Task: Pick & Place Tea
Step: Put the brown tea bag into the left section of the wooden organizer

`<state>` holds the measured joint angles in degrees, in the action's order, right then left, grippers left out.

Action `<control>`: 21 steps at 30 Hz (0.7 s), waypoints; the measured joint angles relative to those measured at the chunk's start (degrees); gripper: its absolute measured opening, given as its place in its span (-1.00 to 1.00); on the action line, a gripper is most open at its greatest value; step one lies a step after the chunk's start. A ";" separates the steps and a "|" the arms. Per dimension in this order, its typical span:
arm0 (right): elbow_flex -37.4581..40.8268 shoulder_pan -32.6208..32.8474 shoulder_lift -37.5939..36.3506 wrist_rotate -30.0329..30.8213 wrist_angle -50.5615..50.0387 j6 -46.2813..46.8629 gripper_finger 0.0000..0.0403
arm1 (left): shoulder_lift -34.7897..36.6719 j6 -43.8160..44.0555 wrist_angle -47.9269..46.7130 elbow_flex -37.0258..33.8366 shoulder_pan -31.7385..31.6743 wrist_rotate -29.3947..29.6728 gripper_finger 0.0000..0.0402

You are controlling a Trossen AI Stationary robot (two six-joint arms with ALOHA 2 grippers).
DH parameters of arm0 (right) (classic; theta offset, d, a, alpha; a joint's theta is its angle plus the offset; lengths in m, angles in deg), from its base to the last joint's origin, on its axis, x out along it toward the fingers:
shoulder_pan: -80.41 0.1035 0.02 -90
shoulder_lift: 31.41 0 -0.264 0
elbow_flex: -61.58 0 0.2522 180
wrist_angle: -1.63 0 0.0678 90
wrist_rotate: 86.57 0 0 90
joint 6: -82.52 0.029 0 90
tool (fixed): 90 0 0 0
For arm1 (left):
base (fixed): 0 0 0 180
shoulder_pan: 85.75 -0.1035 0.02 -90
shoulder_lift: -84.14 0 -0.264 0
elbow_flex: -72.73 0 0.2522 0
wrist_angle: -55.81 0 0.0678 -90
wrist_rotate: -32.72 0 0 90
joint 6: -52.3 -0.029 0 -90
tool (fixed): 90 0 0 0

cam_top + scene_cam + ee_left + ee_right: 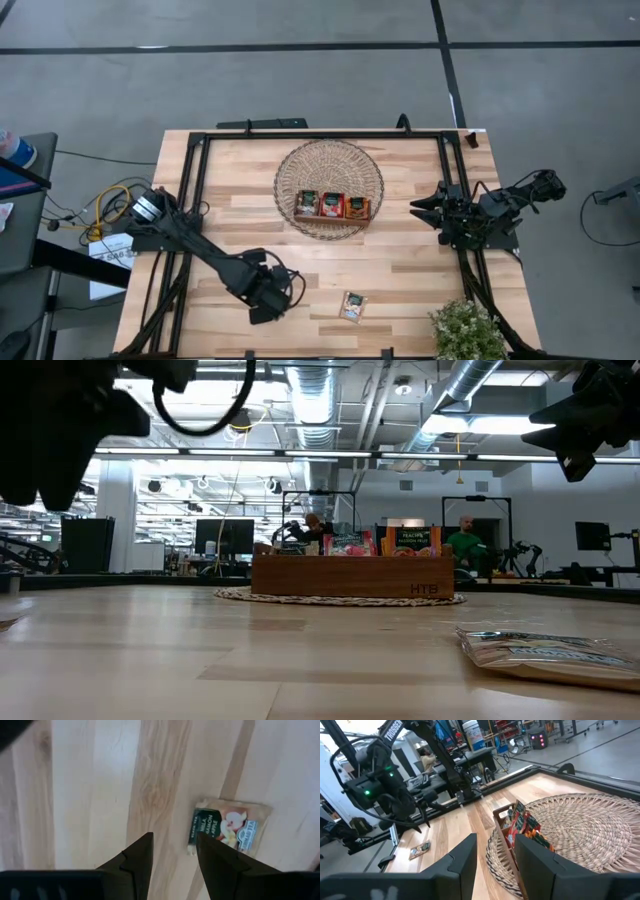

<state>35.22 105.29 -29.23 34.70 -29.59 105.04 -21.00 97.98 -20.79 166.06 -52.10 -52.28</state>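
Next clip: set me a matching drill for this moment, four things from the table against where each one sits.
Things:
1. loose tea sachet
2. wooden tray
3. left gripper
4. right gripper

Places:
A. at the table's right side, beside the woven mat
B. lying flat on the bare wood near the front edge
C. above the front of the table, just left of the lone sachet
D. standing on the woven mat, packed with tea sachets

Pairs: 1-B, 2-D, 3-C, 4-A
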 joint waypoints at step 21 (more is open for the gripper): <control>0.00 -0.02 0.00 0.00 -0.04 -0.02 -0.39 | 0.00 -1.20 12.63 -6.27 0.14 -9.39 -0.29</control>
<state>35.22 105.27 -29.23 34.70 -29.63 105.02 -21.00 96.79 -8.15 159.78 -51.96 -61.68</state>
